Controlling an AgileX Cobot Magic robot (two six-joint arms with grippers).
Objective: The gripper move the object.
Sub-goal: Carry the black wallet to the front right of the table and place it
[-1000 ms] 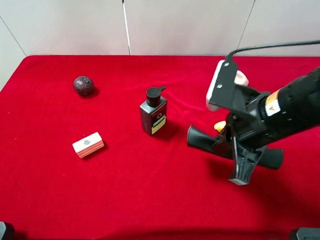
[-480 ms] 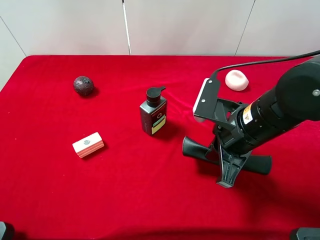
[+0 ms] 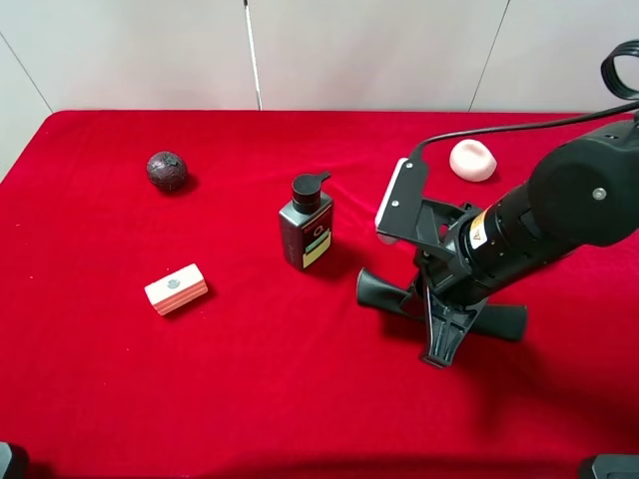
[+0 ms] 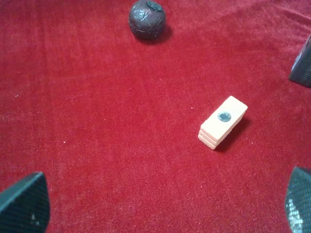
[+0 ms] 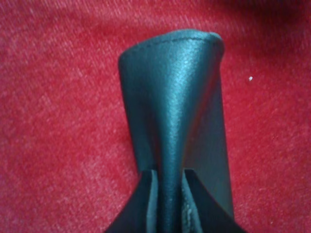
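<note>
The object is a long flat black pouch [image 3: 376, 289]. It lies across the red cloth to the right of the pump bottle, held at its middle. My right gripper [image 3: 439, 344] is shut on it, with the pointed fingers reaching past it toward the table's front. In the right wrist view the pouch [image 5: 175, 97] is pinched between the two black fingers [image 5: 146, 194] of the right gripper [image 5: 169, 187]. I cannot tell whether the pouch touches the cloth. My left gripper [image 4: 160, 208] is open and empty above the cloth, and it is not seen in the high view.
A dark pump bottle [image 3: 307, 225] stands just left of the pouch. A pink-and-white block [image 3: 176, 288] lies at front left, also in the left wrist view [image 4: 222, 122]. A dark ball [image 3: 167, 170] sits at back left. A white lump [image 3: 472, 160] sits at back right.
My right gripper has carried the pouch leftward, closer to the pump bottle. The white lump behind the arm has come into view. The other things have not moved.
</note>
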